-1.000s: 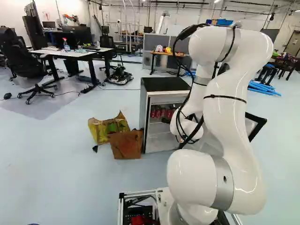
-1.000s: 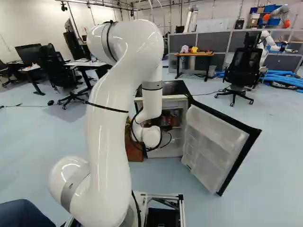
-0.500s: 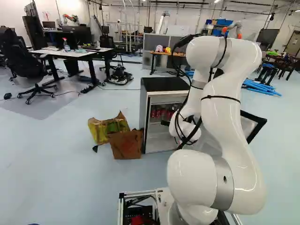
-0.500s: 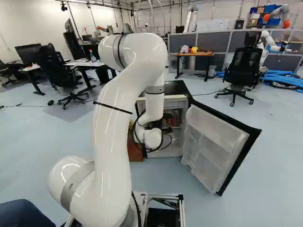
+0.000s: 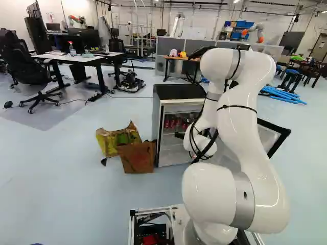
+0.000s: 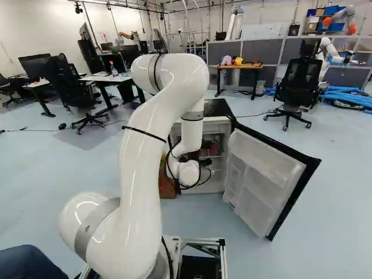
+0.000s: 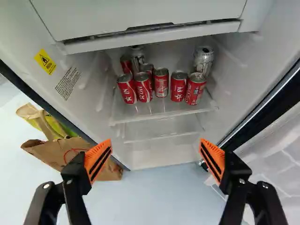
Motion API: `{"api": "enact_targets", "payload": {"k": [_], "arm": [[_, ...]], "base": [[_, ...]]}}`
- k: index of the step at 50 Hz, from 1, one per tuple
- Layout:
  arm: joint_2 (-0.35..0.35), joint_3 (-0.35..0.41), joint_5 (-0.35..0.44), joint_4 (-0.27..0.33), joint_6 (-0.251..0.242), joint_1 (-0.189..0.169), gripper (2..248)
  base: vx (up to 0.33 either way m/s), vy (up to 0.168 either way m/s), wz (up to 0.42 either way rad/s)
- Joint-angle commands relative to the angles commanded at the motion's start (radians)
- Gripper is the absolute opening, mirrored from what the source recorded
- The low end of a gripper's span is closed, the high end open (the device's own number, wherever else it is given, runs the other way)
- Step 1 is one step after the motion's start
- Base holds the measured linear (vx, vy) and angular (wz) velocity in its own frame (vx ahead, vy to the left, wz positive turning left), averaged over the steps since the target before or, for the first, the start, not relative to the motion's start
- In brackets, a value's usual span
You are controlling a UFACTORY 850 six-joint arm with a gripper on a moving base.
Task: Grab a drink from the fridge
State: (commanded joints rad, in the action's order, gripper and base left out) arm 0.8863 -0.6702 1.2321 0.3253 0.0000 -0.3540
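One arm (image 5: 245, 132) has lowered; one fridge (image 5: 179, 92) holds nine cans (image 7: 161, 83).

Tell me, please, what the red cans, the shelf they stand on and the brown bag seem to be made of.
The red cans look like thin metal, probably aluminium, glossily printed: their tops are silvery and shiny. The shelf seems smooth, clear plastic or glass; it looks see-through, but I cannot tell which. The brown bag looks like matte paper, judging by its dull, creased sides.
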Motion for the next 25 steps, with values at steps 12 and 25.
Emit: {"api": "enact_targets", "payload": {"k": [12,25], "arm": [[0.042,-0.025,0.051,0.0,0.0,0.0,247],[0.088,-0.053,0.107,0.0,0.0,0.0,247]], "base": [[0.0,0.0,0.0],[0.0,0.0,0.0]]}}
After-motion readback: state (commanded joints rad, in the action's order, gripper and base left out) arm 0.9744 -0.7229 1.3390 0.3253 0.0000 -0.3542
